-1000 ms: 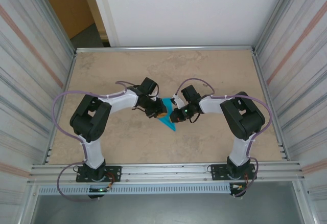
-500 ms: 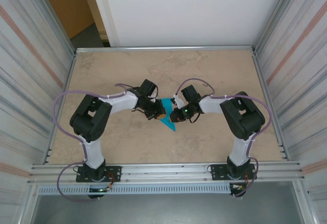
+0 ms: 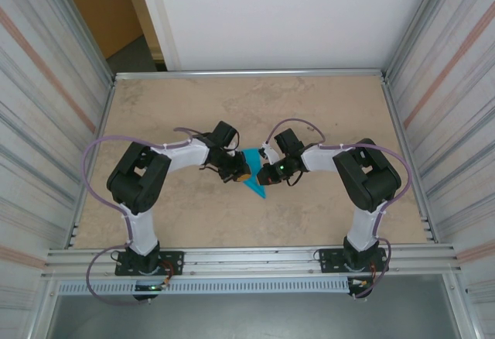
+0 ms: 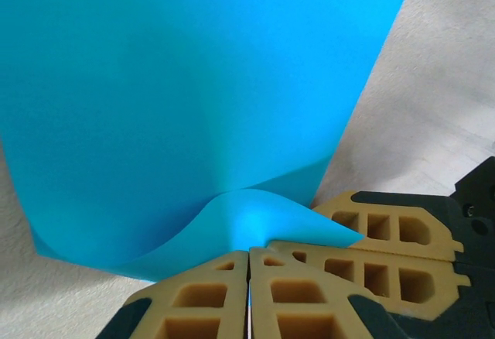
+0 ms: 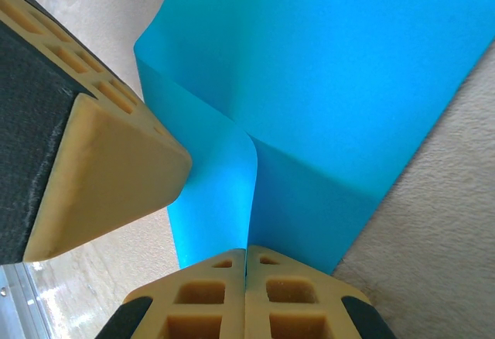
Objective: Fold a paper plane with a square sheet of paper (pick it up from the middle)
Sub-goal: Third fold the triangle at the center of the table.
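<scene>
The teal-blue sheet of paper (image 3: 254, 182) is held just above the table's middle and looks like a triangle pointing toward the near edge. My left gripper (image 3: 242, 173) is shut on its left side and my right gripper (image 3: 264, 175) on its right side. In the left wrist view the paper (image 4: 193, 83) bulges up at the pinch between my shut left gripper (image 4: 249, 252), and the right gripper's fingers (image 4: 387, 231) lie alongside. In the right wrist view the paper (image 5: 332, 68) shows a crease running into my shut right gripper (image 5: 246, 250), with a left finger (image 5: 100, 176) close by.
The beige table (image 3: 170, 107) is bounded by a metal frame, with ribbed side walls (image 3: 46, 122) left and right and a white panel (image 3: 294, 14) behind. Both arms bend inward, so their wrists nearly touch at the centre.
The left gripper's jaws have closed the last small amount onto the paper. Both arms and the paper have barely shifted.
</scene>
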Robot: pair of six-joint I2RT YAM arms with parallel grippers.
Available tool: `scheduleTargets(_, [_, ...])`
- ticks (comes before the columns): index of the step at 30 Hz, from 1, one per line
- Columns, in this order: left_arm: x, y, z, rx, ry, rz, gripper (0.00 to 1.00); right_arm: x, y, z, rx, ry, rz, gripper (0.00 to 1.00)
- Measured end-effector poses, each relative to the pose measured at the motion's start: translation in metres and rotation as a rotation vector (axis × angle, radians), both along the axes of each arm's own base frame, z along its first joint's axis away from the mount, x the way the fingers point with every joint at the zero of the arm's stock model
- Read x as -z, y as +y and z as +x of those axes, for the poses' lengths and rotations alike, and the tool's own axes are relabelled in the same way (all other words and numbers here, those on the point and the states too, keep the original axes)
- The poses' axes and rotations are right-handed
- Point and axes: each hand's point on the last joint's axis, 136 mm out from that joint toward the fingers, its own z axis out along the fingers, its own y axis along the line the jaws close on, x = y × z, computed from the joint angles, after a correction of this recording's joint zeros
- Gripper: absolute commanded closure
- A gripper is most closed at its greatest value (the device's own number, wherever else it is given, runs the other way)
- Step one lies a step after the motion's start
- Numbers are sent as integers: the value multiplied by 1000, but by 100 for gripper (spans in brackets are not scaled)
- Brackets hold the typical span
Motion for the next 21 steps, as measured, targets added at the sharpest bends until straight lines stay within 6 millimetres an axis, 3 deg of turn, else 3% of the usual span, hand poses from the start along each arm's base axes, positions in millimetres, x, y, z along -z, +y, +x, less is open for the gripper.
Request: scheduleTargets(21, [13, 8, -4, -9, 18, 41, 93, 0, 0, 2, 8, 5, 1, 95])
